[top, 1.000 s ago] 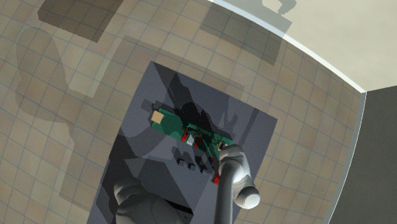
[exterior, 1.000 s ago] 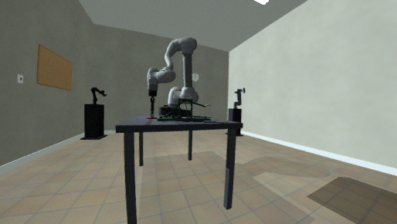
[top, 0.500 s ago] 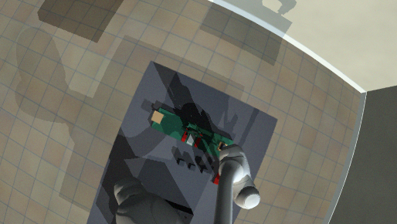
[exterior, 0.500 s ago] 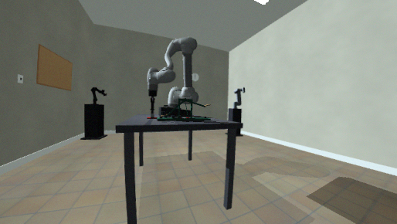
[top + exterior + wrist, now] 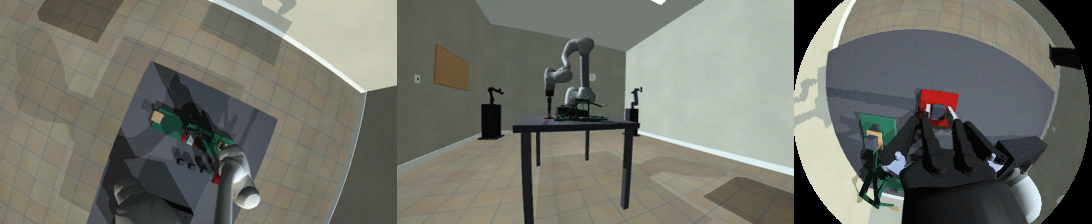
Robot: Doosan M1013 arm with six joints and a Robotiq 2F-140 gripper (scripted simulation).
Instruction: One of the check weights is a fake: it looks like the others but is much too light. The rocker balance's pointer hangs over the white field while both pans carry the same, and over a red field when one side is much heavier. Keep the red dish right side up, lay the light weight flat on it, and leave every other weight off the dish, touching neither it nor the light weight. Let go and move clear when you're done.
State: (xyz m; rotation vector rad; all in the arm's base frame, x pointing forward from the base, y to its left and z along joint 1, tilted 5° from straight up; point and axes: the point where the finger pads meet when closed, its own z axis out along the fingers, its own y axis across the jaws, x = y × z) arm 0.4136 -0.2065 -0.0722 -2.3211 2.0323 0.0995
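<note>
A dark grey weight (image 5: 938, 111) sits on the red dish (image 5: 216, 179) (image 5: 547, 117) (image 5: 939, 95), which lies right side up. My gripper (image 5: 549, 116) (image 5: 938, 110) is low over the dish, fingertips either side of this weight, with narrow gaps; it is open. Several dark weights (image 5: 191, 166) stand on the table beside the balance. The green rocker balance (image 5: 171, 121) (image 5: 582, 100) (image 5: 879, 121) is tilted: the pan (image 5: 222, 146) nearer my gripper is low and seems to hold a dark block, the far pan (image 5: 157, 117) is high. Where the pointer hangs against the white field (image 5: 190, 140) is unclear.
The balance stands close beside the dish, with its frame and raised beam end (image 5: 604, 105) above the table. The grey table (image 5: 247, 116) (image 5: 575, 127) (image 5: 994, 80) carries everything. A black box (image 5: 1026, 152) is by the arm's base.
</note>
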